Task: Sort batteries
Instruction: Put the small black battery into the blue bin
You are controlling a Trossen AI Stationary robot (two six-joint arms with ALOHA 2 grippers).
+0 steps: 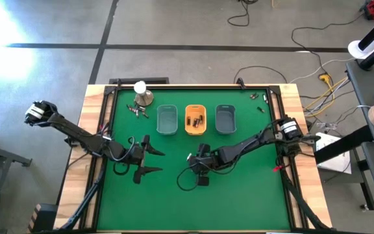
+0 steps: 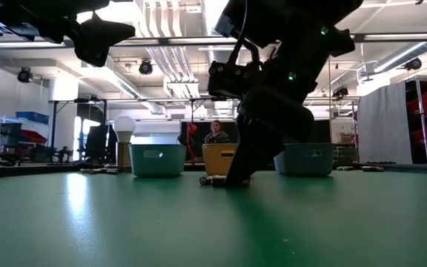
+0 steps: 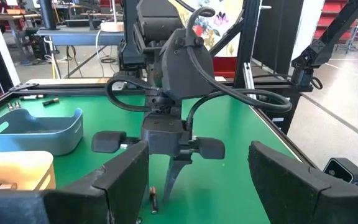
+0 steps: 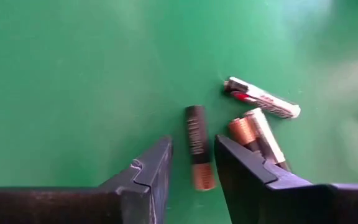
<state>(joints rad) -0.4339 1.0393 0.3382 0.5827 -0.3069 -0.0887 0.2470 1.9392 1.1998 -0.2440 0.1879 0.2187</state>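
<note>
Right gripper (image 4: 191,171) down at the green mat (image 1: 252,195) near table centre, just in front of the orange tray (image 1: 195,119). Fingers slightly apart, straddling a dark battery with a coppery end (image 4: 197,146) lying flat on the mat; gap a little wider than the battery, contact not clear, not lifted. Three more batteries right beside it: a silvery one with a red mark (image 4: 263,98), a copper-topped one (image 4: 244,132) and a pale one (image 4: 263,134), the last two side by side and partly hidden behind one finger.

Left gripper (image 1: 149,162) hovering over the mat left of centre, fingers spread wide, nothing between them.

Orange tray holding several batteries, between two grey-blue trays (image 1: 167,119) (image 1: 226,119) in a row at the far side. Loose cluster of batteries (image 1: 136,110) on the mat left of the trays, next to a metal dome with a white ball (image 1: 143,95). A few more batteries (image 1: 258,99) scattered near the far right corner. In low view right arm blocks the right part of the orange tray (image 2: 217,157); person (image 2: 216,132) visible in the room behind. In left wrist view one battery (image 3: 153,199) on the mat by the right gripper's fingertip.
</note>
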